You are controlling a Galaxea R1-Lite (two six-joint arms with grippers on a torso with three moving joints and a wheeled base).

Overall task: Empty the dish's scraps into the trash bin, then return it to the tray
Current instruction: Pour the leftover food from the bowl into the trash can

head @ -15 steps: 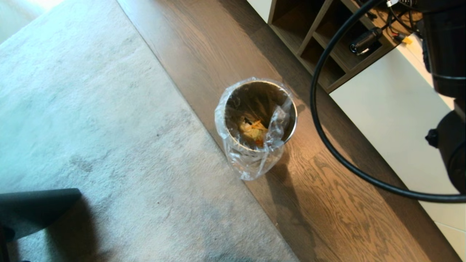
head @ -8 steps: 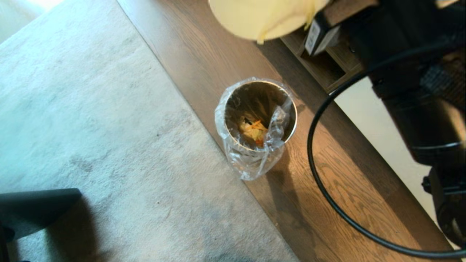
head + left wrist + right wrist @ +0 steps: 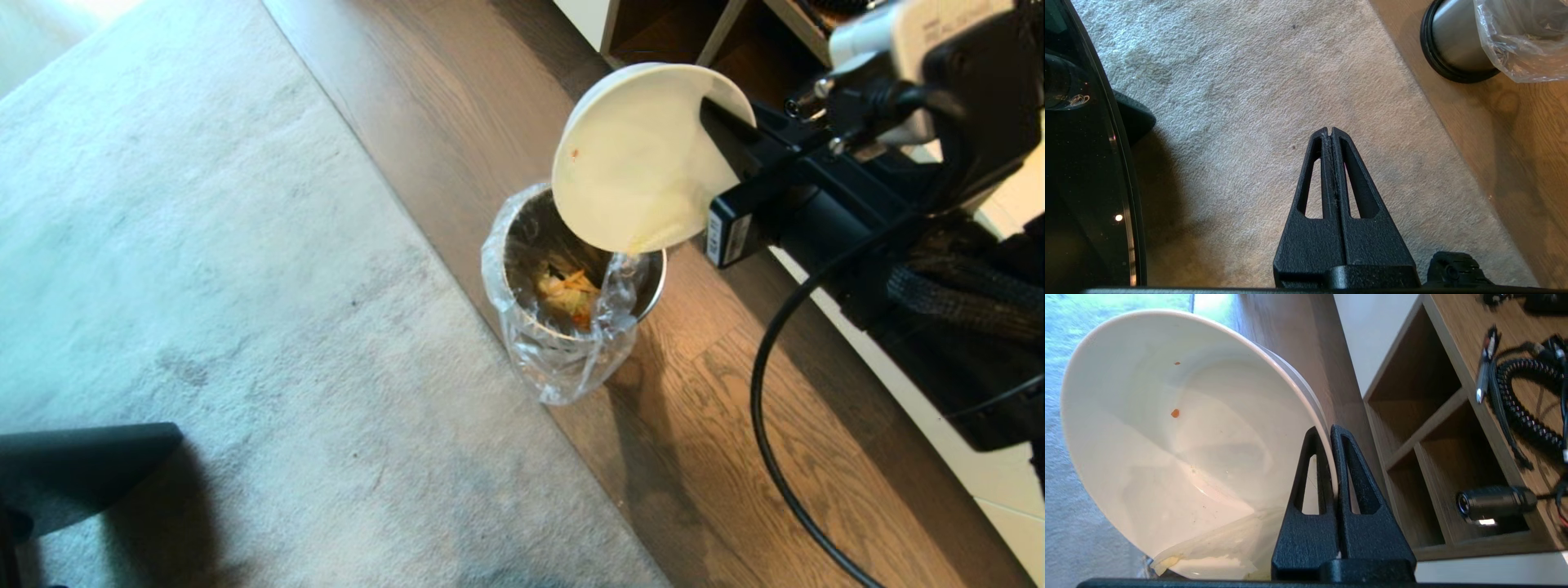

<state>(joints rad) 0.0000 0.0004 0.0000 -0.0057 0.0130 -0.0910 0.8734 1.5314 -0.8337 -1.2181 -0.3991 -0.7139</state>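
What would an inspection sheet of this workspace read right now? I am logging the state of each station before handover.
Surface: grey carpet beside wood floor.
Job's things: dish tilted above trash bin; scraps lie in the bin; a pale piece clings at the dish's low rim; tray not seen.
Clutter: cords and a black cylindrical device on the shelf unit.
Grippers: right gripper shut on the dish's rim; left gripper shut, empty, over the carpet.
Cables: black cable loops above the floor by the right arm.
Surroundings: wooden shelf unit holding coiled cords.
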